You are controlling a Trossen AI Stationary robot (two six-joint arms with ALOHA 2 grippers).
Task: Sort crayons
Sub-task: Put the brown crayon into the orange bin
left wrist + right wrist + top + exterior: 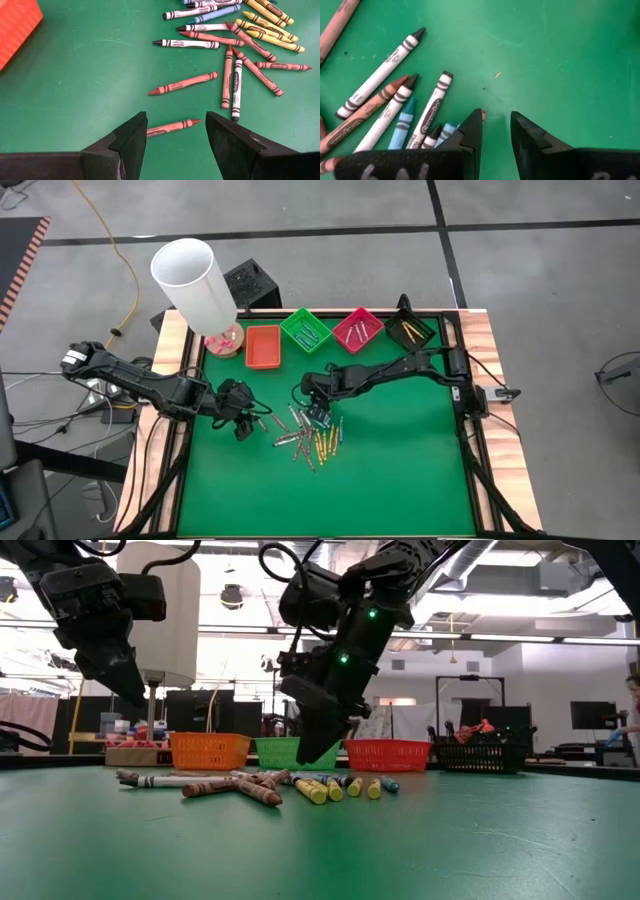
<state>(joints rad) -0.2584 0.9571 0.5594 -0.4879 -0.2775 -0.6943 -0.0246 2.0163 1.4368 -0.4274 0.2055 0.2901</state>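
On the near half of the green worktop (400, 480), a loose pile of crayons (308, 438) lies flat between my two arms. I have the left end effector (243, 427) at the pile's left edge, fingers spread, with a brown crayon (172, 126) lying crosswise just ahead of the gap, touching nothing. The right end effector (318, 416) sits low over the far side of the pile, fingers partly apart; I see nothing pinched between them, only bare green in the gap.

The pile points every way. The yellow crayons (321, 445) lie side by side, long axes running near to far. The brown and grey ones (288, 436) cross at mixed angles, several slanting across the worktop.

Along the far edge stand the orange tray (262, 347), green tray (306, 330), pink tray (357, 329) and black tray (410, 331). The green, pink and black trays each hold a few crayons; the orange one looks bare. I judge the sort as early: most sticks are left to move.
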